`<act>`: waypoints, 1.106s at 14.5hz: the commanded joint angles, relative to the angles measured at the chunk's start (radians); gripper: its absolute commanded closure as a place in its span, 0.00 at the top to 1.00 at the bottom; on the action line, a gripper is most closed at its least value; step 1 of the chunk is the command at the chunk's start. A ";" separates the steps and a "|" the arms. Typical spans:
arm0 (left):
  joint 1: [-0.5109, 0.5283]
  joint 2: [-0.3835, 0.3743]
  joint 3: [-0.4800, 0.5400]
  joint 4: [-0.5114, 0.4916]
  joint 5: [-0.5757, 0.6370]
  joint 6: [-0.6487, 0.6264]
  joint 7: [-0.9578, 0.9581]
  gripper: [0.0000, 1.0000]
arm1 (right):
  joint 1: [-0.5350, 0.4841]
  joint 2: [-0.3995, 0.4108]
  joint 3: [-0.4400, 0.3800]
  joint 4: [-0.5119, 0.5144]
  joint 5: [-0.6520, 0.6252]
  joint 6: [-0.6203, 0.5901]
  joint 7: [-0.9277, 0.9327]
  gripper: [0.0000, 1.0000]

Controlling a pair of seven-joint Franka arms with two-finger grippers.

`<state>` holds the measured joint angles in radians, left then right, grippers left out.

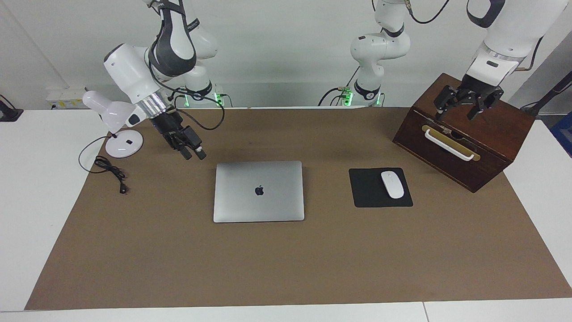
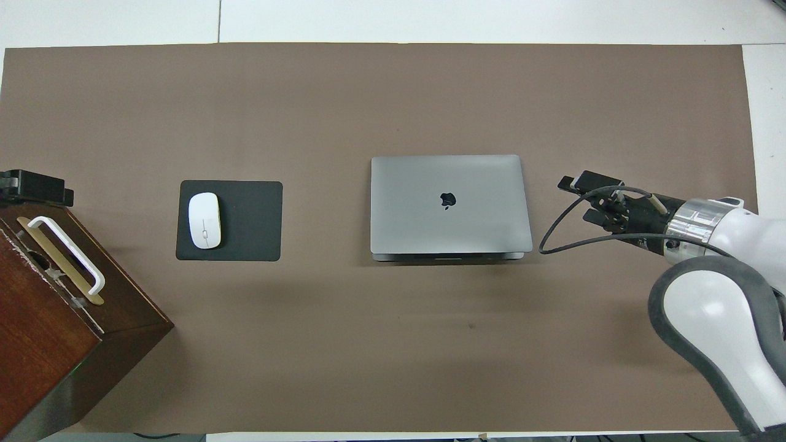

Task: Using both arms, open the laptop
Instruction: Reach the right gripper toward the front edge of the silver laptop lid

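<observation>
The laptop (image 1: pixel 258 191) is lying shut and flat mid-tabletop (image 1: pixel 286 268), logo up. It is probably thin, stiff, smooth metal, fairly heavy in the base, so the lid's front lip needs lifting while the base is being pinned.

The right end effector (image 1: pixel 193 151) is hanging just off the laptop's corner toward the right arm's end, touching nothing, fingers widely parted and empty. The left end effector (image 1: pixel 463 103) is waiting over the wooden drawer box (image 1: pixel 464 134), fingers spread wide, empty.

The overhead view is showing the laptop's front edge nearest the robots and the lid overhanging it; the facing view is showing both end effectors' height. A white mouse (image 1: pixel 392 184) is sitting on its black pad (image 1: pixel 366 197).
</observation>
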<state>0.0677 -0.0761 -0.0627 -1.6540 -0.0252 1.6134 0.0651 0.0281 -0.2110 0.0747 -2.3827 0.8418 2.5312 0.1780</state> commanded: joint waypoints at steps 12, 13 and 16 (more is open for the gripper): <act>-0.011 -0.105 -0.002 -0.208 0.014 0.158 -0.022 0.00 | 0.162 0.077 0.002 -0.102 0.187 0.222 0.098 0.96; -0.011 -0.106 -0.002 -0.211 0.014 0.163 -0.028 0.00 | 0.162 0.087 0.002 -0.102 0.188 0.224 0.095 0.96; -0.011 -0.132 -0.003 -0.265 0.013 0.206 -0.028 0.00 | 0.161 0.105 0.001 -0.112 0.188 0.224 0.071 0.97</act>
<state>0.0663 -0.1579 -0.0672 -1.8408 -0.0251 1.7623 0.0529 0.1856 -0.1174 0.0746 -2.4846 1.0022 2.7304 0.2709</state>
